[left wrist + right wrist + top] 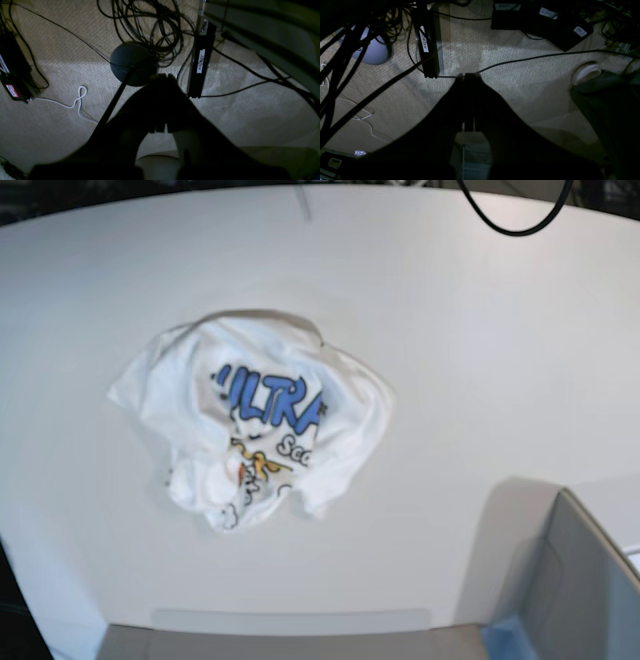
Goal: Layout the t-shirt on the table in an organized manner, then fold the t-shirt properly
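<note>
Carpet and tangled black cables fill both wrist views, so both arms hang low beside the counter, away from the work. Left tool (160,77) has its jaws together and empty; it points down at the floor, close to a round dark stand base (132,63). Right tool (469,76) is also pressed together with nothing in it, above a black cable (532,58) lying on the carpet.

Going outward to the base view, neither arm shows there. On the white counter (460,350) the t-shirt (255,420) lies in a crumpled heap, left of the middle, with the blue "ULTRA" print facing up. A grey bin (560,580) stands at the near right corner, well apart from it.

I judge the cloth light, soft and limp; it will sag and fold on itself when lifted. Sleeves and hem are hidden in the folds. A good hold seems the loose outer edges, far left and near right, one for each tool, pulling apart to spread it.
</note>
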`<state>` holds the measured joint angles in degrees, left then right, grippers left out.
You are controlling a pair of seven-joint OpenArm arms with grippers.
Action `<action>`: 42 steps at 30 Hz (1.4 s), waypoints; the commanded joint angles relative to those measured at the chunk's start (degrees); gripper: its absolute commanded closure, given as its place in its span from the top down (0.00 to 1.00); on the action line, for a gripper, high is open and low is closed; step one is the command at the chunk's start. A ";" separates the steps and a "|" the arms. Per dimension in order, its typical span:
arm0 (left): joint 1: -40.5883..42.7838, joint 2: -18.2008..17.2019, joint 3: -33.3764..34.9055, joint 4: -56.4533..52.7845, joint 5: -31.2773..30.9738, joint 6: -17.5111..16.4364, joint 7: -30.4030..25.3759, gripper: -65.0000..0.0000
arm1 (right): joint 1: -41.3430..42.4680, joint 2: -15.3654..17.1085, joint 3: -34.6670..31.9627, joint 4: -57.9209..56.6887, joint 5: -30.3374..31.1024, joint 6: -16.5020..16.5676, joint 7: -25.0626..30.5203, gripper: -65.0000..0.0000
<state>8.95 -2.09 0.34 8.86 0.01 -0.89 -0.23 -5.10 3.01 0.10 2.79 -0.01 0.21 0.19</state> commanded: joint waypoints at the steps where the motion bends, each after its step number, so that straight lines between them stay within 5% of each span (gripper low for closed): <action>1: 0.32 -0.33 0.06 -0.03 0.21 0.31 -0.25 0.00 | -0.57 0.29 -0.05 0.07 -0.12 0.19 0.12 0.00; 32: 2.26 -2.09 0.06 1.12 0.21 0.31 -0.87 0.00 | -6.90 0.56 -0.14 6.93 -0.12 0.28 0.21 0.00; 42: 15.80 -3.58 0.23 18.43 0.21 0.23 -6.94 0.00 | -21.84 2.40 -0.23 28.91 -0.21 0.28 0.30 0.00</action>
<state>24.18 -5.87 0.38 26.96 0.01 -0.69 -5.98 -26.13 4.91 -0.08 31.62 -0.19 0.27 0.19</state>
